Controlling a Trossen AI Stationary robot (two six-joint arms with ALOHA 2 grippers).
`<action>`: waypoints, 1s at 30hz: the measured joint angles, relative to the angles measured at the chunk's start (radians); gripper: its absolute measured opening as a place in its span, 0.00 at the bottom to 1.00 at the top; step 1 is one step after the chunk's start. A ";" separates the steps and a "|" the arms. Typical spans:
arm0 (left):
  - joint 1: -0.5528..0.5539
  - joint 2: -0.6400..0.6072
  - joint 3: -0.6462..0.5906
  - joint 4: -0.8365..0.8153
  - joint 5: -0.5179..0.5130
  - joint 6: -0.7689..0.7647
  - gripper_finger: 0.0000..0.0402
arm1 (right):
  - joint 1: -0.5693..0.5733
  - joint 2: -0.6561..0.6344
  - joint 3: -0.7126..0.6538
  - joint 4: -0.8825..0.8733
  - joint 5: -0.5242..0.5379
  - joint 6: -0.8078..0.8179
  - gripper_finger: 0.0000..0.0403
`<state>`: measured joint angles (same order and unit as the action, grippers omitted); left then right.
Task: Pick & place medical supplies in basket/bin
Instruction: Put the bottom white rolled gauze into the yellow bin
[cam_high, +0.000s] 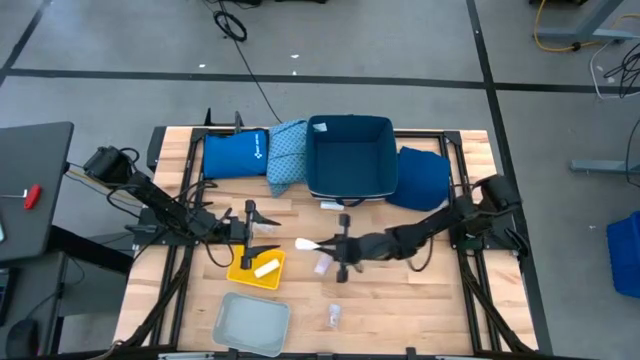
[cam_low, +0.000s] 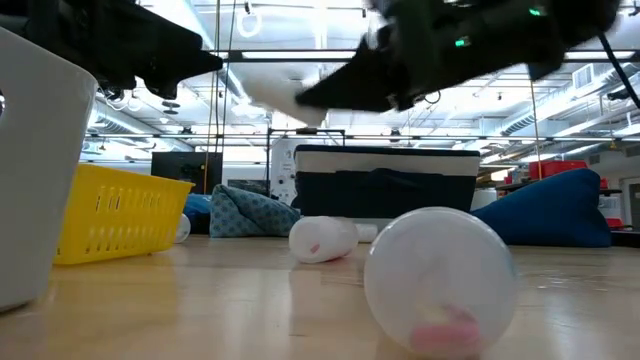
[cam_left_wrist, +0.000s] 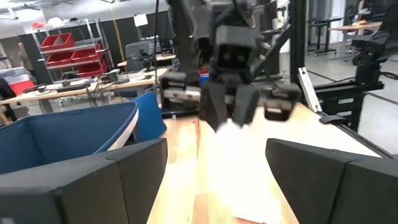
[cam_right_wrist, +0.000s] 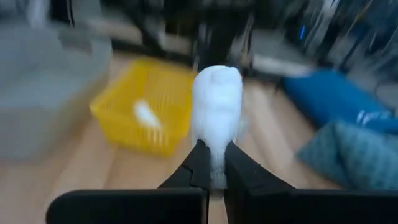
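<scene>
My right gripper (cam_high: 325, 244) is above the middle of the table, shut on a white packet (cam_high: 305, 243) that stands clear of the wood. A yellow basket (cam_high: 258, 268) sits to the left of it with one white tube (cam_high: 266, 267) inside. My left gripper (cam_high: 262, 232) hangs open over the basket's far edge, pointing at the right gripper, with nothing between its fingers. Two clear vials (cam_high: 322, 265) (cam_high: 333, 316) lie on their sides on the table. A teal patterned cloth (cam_high: 287, 155) and a dark blue cloth (cam_high: 420, 178) flank a dark blue bin (cam_high: 350, 158). My right gripper pinches one end of the white packet (cam_right_wrist: 216, 149) between its two fingers. The fingers come in nearly level from the table's right side. The rest of the packet (cam_right_wrist: 216, 102) sticks out ahead of the fingertips toward the yellow basket, lifted clear of the table.
A grey tray (cam_high: 252, 322) stands at the near edge, left of centre. A bright blue pouch (cam_high: 235, 155) lies at the far left, and a small white packet (cam_high: 330, 205) lies in front of the dark blue bin. Bare wood shows at the near right.
</scene>
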<state>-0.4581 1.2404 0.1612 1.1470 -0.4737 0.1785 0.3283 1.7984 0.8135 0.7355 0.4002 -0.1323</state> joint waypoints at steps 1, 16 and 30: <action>0.000 0.000 0.000 0.003 0.004 0.000 0.70 | 0.000 -0.003 -0.039 0.107 -0.001 -0.011 0.04; 0.143 0.149 0.127 0.142 0.175 -0.040 0.70 | -0.085 0.007 -0.210 0.713 -0.150 -0.148 0.04; 0.305 0.386 0.352 0.319 0.432 -0.007 0.70 | -0.117 0.008 -0.210 0.784 -0.222 -0.224 0.04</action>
<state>-0.1535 1.6264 0.5131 1.4659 -0.0415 0.1720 0.2111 1.8065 0.6037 1.5196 0.1782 -0.3567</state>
